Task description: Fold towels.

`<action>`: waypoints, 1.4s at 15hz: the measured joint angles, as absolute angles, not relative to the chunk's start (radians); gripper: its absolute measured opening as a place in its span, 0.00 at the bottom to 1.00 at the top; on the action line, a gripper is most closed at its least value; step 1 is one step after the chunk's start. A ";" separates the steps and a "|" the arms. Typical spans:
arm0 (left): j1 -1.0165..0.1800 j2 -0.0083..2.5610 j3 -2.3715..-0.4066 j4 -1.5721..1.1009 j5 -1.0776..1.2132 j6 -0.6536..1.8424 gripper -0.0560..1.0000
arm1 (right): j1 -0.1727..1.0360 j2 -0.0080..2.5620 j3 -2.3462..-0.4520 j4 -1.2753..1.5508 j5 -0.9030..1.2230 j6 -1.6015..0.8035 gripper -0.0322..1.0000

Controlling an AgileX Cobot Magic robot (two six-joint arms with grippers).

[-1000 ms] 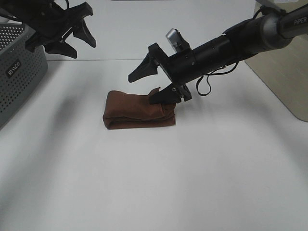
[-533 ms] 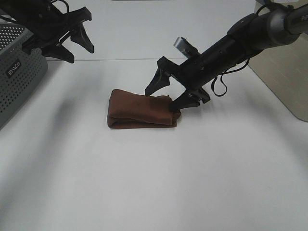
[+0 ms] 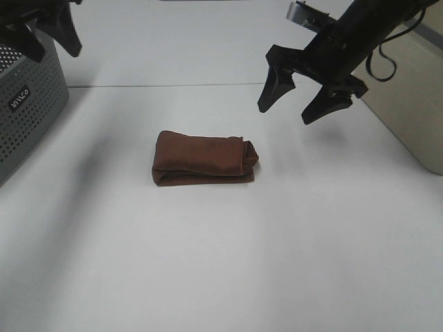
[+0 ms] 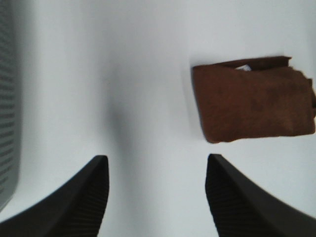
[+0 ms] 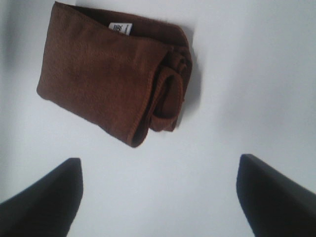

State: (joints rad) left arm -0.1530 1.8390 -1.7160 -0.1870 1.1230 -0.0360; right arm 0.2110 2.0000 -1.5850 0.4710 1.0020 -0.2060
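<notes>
The dark reddish-brown towel [image 3: 204, 159] lies folded into a small thick rectangle on the white table [image 3: 228, 263], a little left of the middle. It also shows in the left wrist view [image 4: 253, 99] and the right wrist view [image 5: 113, 69], where a small white tag [image 5: 120, 28] peeks out at one edge. My right gripper [image 3: 296, 104] is open and empty, raised above and to the right of the towel. My left gripper [image 3: 45, 43] is up at the far left, partly cut off by the frame; the left wrist view shows its fingers [image 4: 84, 197] apart and empty.
A grey perforated basket [image 3: 24, 104] stands at the left edge of the table. A beige panel [image 3: 408, 104] sits at the right edge. The table's far edge runs behind the towel.
My right gripper has let go of the towel's right end and risen up and to the right. My left gripper has drawn back to the upper left. The towel lies settled.
</notes>
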 joint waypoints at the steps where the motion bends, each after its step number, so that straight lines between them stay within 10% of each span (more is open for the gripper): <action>1: -0.153 1.790 -1.716 -0.132 1.170 -0.036 0.58 | 0.211 1.959 -1.585 0.438 1.045 -0.187 0.80; 7: -0.153 1.440 -1.633 0.024 1.208 -0.036 0.58 | 0.212 1.642 -1.494 0.285 1.182 -0.089 0.80; 21: -0.153 0.098 -0.620 -0.016 1.223 0.011 0.58 | 0.212 0.288 -0.636 0.099 1.201 -0.071 0.80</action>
State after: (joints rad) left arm -0.1530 0.0980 -0.6200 -0.0160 1.2230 0.0110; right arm 0.2120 0.2880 -0.6360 0.0990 1.2010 -0.0710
